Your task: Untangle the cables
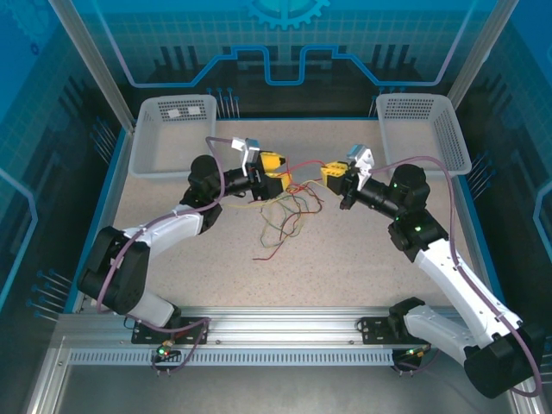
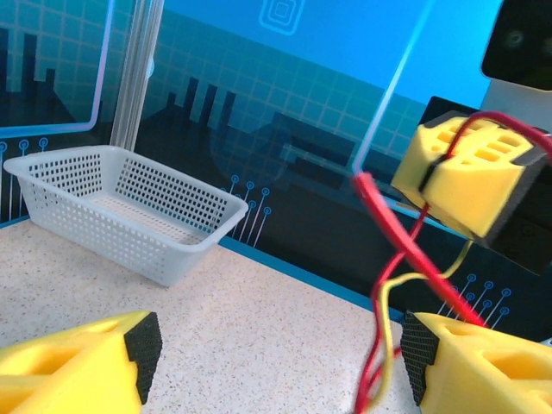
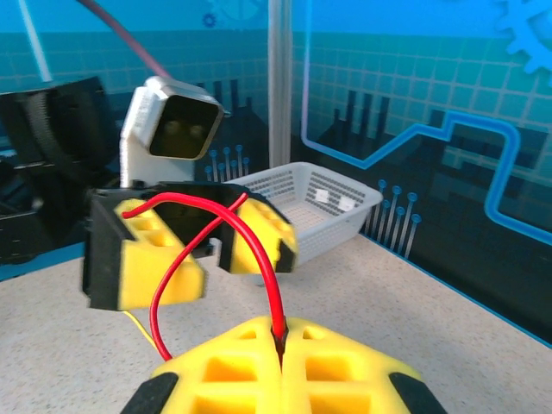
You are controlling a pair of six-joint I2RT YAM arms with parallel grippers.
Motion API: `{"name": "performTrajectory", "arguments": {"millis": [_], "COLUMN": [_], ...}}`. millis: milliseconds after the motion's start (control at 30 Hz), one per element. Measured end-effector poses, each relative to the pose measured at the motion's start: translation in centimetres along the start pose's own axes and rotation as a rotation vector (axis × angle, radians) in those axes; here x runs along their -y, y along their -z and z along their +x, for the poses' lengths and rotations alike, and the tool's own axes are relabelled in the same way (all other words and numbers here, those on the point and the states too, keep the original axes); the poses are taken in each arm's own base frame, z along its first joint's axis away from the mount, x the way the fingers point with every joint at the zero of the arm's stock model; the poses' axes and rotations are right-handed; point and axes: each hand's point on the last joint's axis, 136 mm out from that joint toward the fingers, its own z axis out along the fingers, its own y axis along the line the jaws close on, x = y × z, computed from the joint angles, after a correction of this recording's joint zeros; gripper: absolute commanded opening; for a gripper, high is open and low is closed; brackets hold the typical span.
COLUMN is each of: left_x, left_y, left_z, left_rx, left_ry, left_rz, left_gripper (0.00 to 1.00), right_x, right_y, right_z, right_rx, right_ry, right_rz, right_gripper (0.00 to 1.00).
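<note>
Right gripper (image 3: 280, 338) is clenched on red cable (image 2: 390, 217), which runs leftward to left gripper (image 3: 211, 246), jaws parted; other cables (image 1: 289, 211) trail below at worktop (image 1: 362, 267) centre.

This is looking like a robotics lab cell. Two arms, left (image 1: 164, 233) and right (image 1: 448, 259), are sitting bolted to a slotted aluminium rail (image 1: 285, 355) at the edge of a speckled tabletop (image 1: 345, 267). A metal post (image 1: 90, 60) is framing the space, and blue panels (image 1: 362, 34) printed with circuit lines and gears are walling it in.
</note>
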Motion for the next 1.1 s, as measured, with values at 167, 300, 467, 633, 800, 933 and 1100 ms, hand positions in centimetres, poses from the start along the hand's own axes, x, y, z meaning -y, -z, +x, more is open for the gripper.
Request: {"name": "performTrajectory", "arguments": {"millis": [167, 300, 467, 633, 800, 933, 1100], "left_x": [1.3, 2.2, 1.9, 0.8, 1.6, 1.9, 1.3], "left_y": [1.2, 1.7, 1.1, 0.3, -0.7, -0.9, -1.1], "left_z": [-0.3, -0.9, 0.3, 2.1, 1.8, 1.0, 0.5], "left_rx": [0.011, 0.024, -0.001, -0.032, -0.011, 0.021, 0.046], "left_ry": [-0.039, -0.092, -0.089, -0.052, -0.063, -0.079, -0.084], "left_rz": [-0.011, -0.008, -0.014, -0.019, 0.014, 0.026, 0.0], "left_gripper": [0.77, 0.81, 0.85, 0.87, 0.87, 0.83, 0.74], "right_x": [0.4, 0.4, 0.2, -0.2, -0.5, -0.5, -0.8], "right_y": [0.0, -0.1, -0.2, -0.2, -0.3, -0.3, -0.4], "right_z": [0.0, 0.0, -0.1, -0.2, -0.3, -0.1, 0.1], "right_rx": [0.0, 0.002, 0.008, 0.012, 0.016, 0.014, 0.013], "right_ry": [-0.016, -0.034, -0.042, -0.042, -0.039, -0.04, -0.041], "right_rz": [0.026, 0.02, 0.009, -0.007, -0.02, -0.021, -0.036], "right_gripper": [0.0, 0.0, 0.0, 0.0, 0.0, 0.0, 0.0]}}
